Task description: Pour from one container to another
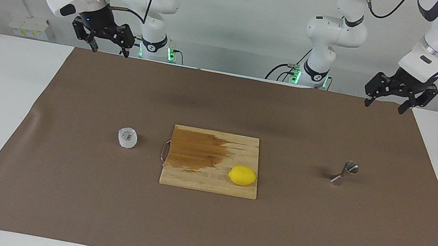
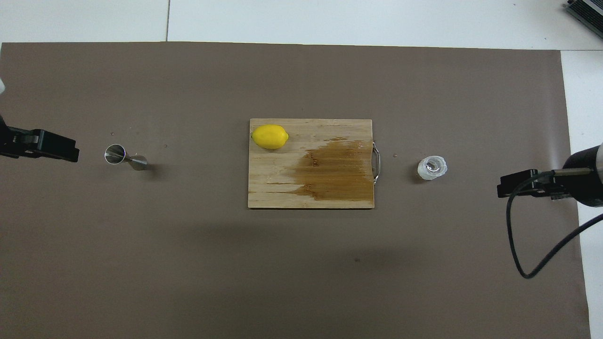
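Observation:
The small clear faceted cup (image 1: 127, 137) (image 2: 432, 167) stands upright on the brown mat, toward the right arm's end of the table. The silvery hourglass jigger (image 1: 344, 174) (image 2: 125, 157) stands on the mat toward the left arm's end. My right gripper (image 1: 110, 51) hangs open and empty high above the right arm's end of the mat, well apart from the cup. Over the other end of the mat, my left gripper (image 1: 384, 107) is also open and empty, far above the jigger. Both arms wait.
A wooden cutting board (image 1: 209, 183) (image 2: 282, 188) with a dark wet stain and a metal handle lies between cup and jigger. A yellow lemon (image 1: 242, 175) (image 2: 270, 136) rests on its corner. The brown mat (image 1: 201, 227) covers most of the white table.

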